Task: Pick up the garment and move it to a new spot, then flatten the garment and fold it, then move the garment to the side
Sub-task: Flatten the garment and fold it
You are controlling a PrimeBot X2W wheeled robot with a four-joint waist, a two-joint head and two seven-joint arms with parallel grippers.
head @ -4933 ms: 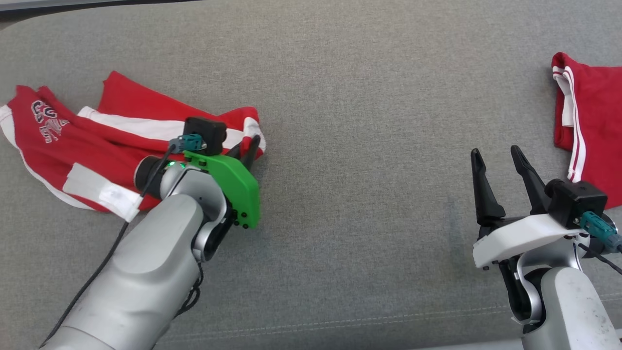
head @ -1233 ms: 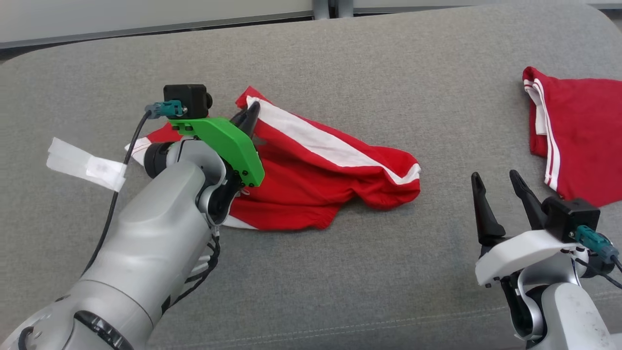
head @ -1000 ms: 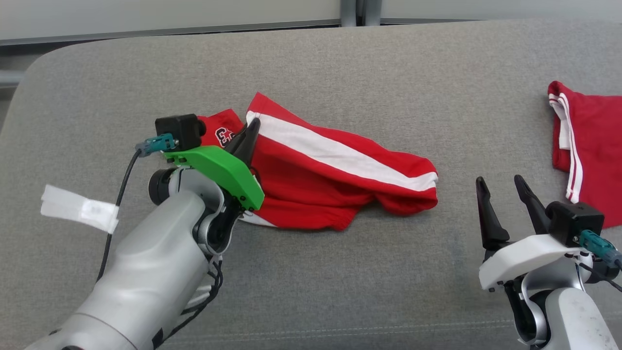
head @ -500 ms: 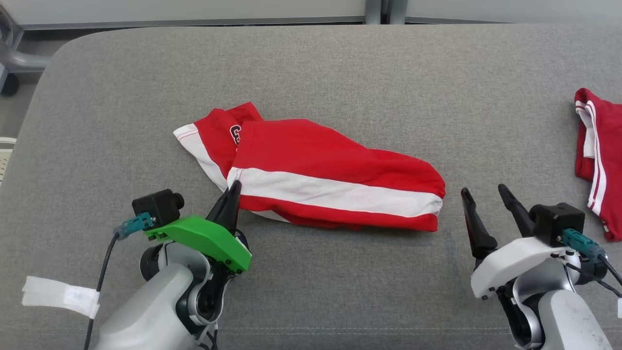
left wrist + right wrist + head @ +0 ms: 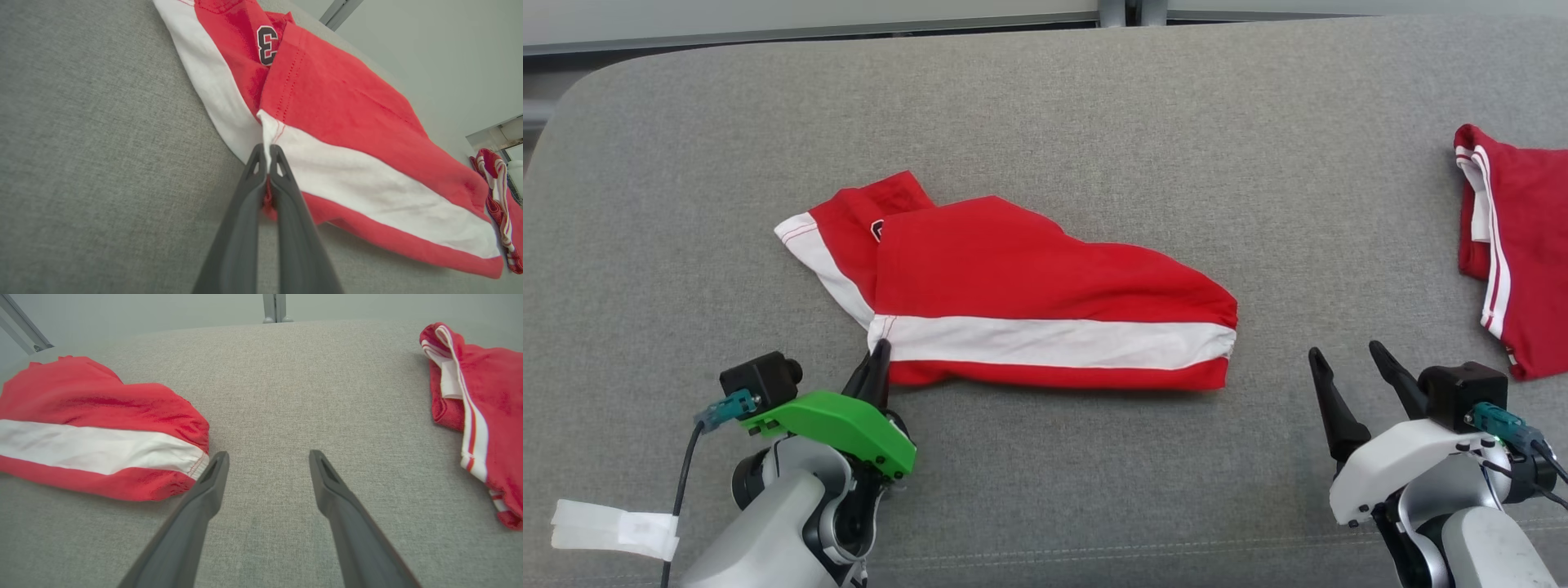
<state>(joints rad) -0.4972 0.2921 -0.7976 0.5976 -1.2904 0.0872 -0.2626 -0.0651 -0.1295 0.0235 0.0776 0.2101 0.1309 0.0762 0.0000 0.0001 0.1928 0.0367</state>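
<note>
**Head view, with both wrist views.** The garment (image 5: 1045, 286), a red knit piece with a broad white band (image 5: 1054, 343), lies left of centre in the frame on the grey padded surface (image 5: 1094, 106). It is roughly spread but doubled over at its upper-left end, where a printed numeral (image 5: 267, 45) shows.

The left gripper (image 5: 878, 359), at lower left, has its fingers pressed together on the garment's lower-left corner. In the left wrist view the hem where the white band begins is pinched between the tips. The right gripper (image 5: 1344, 353), at lower right, has its fingers spread and holds nothing. It sits just off the garment's lower-right end without touching it. A second red garment (image 5: 1523, 245) lies well apart at the right edge.

**Handling.**
- The cloth looks light, limp and soft, and not fragile.
- Held at one corner, it will likely sag, trail and bunch rather than keep its shape.
- The woven surface beneath probably drags at it when it is pulled.
- The stitched hems appear thicker than the body, so they should give the firmest purchase.
- The natural second hold is the lower-right corner, where the white band ends; with both near corners held, the fabric can be tensioned flat.
</note>
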